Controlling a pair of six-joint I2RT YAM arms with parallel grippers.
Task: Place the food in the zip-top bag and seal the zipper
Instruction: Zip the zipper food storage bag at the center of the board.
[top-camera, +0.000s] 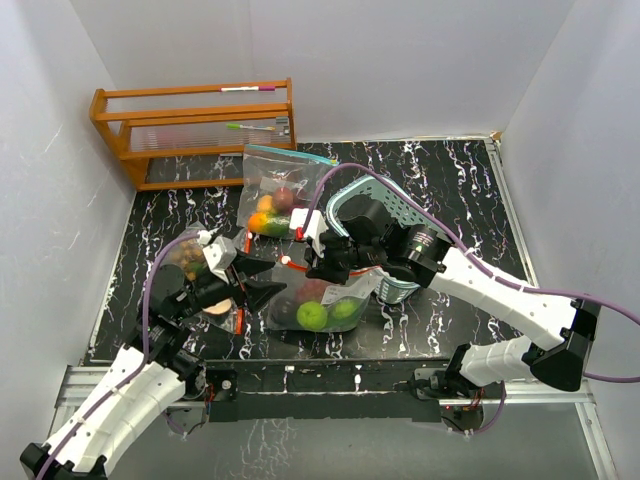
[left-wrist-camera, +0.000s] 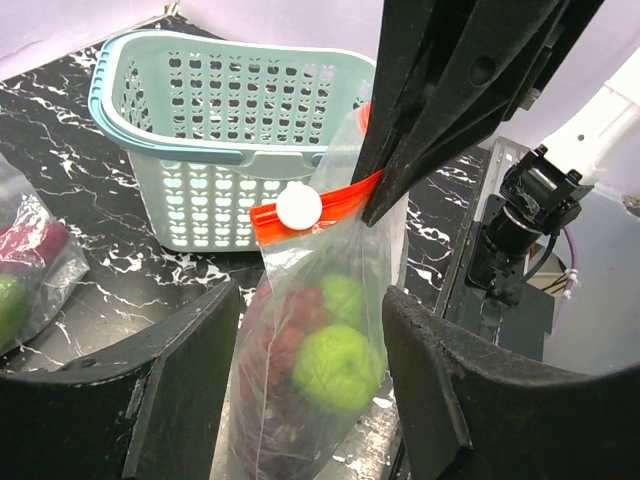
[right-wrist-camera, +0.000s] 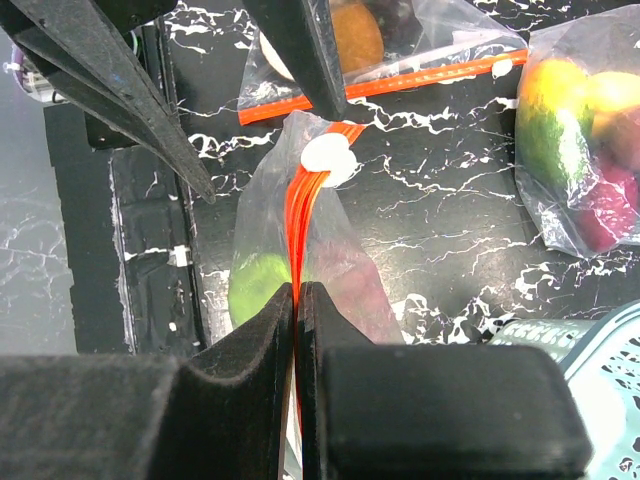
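A clear zip-top bag with an orange zipper and a white slider holds the food: green fruits and dark red pieces. My right gripper is shut on the orange zipper strip and holds the bag's top up; it also shows in the top view. My left gripper is open, with its fingertips just short of the bag's slider end and nothing between them yet. In the top view the left gripper points at the bag from the left.
A teal lattice basket stands just behind the bag. A second filled bag stands at the back. A third bag with an orange zipper lies by my left arm. A wooden rack is in the far left corner.
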